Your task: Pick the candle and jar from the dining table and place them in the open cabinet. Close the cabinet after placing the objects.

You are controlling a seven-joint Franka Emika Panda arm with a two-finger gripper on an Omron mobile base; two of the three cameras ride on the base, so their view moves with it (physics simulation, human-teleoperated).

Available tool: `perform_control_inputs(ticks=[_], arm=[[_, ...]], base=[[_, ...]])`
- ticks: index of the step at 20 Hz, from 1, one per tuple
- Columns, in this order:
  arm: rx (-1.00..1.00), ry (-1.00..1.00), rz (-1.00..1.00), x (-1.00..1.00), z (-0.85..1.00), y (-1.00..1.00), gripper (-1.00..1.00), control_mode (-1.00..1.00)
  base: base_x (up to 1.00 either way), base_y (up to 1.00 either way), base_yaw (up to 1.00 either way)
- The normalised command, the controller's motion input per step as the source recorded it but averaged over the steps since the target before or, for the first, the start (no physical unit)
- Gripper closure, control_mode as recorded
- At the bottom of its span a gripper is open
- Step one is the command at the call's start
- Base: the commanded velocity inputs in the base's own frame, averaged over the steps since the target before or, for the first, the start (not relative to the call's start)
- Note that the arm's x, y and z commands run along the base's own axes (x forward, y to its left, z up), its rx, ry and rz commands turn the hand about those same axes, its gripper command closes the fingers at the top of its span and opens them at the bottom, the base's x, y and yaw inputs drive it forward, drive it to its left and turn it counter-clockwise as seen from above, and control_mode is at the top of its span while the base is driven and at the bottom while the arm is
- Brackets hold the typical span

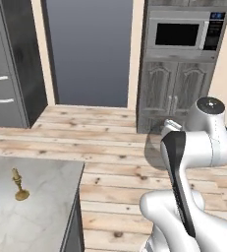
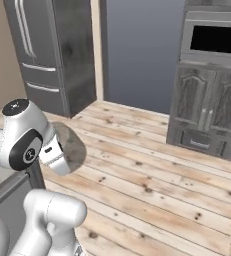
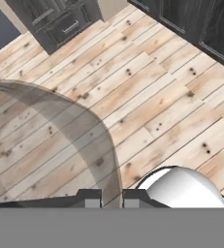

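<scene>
Gripper [image 3: 111, 196]: fingers clamped on the jar's [image 3: 50, 140] frosted wall; carried over wood floor [image 3: 171, 97], presumably bound for the cabinet; candle [image 1: 19, 184]: upright on dining table [image 1: 46, 216] near its corner, apparently awaiting a later trip.

no text, label or number can be read on anything here

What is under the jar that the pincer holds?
Under the jar, through its frosted wall, the pale wooden floor shows. The pincer is shut on the jar rim. No table is below it; the candle stands elsewhere on the dining table.
</scene>
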Motion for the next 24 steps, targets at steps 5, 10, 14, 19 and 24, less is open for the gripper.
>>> perform_control_inputs(ticks=[5, 10, 14, 19, 24], arm=[[0.0, 0.0, 0.0, 0.0, 0.0, 0.0, 1.0, 1.0], [0.0, 0.0, 0.0, 0.0, 0.0, 0.0, 1.0, 1.0], [0.0, 0.0, 0.0, 0.0, 0.0, 0.0, 1.0, 1.0], [0.0, 0.0, 0.0, 0.0, 0.0, 0.0, 1.0, 1.0], [0.0, 0.0, 0.0, 0.0, 0.0, 0.0, 1.0, 1.0]], base=[[-0.06, 0.0, -0.36], [-0.1, 0.0, -0.36], [-0.06, 0.0, -0.37], [-0.05, 0.0, -0.37], [-0.06, 0.0, -0.36]])
